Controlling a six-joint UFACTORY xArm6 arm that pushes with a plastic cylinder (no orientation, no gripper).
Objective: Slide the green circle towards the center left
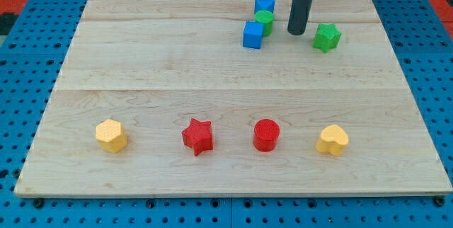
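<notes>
The wooden board [141, 65] carries two blue blocks, green circle, green star, two red and two yellow blocks.

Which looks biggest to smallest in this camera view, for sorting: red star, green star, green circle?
1. red star, though it sits nearer the view's bottom, so its true size is unsure
2. green star
3. green circle, partly hidden by the blue blocks

Blocks on board, eight in all:
- blue, 2: [265, 6] cube, triangle
- green, 2: circle [265, 20], star [327, 37]
- red, 2: star [198, 137], circle [266, 134]
- yellow, 2: hexagon [111, 135], heart [332, 140]
</notes>
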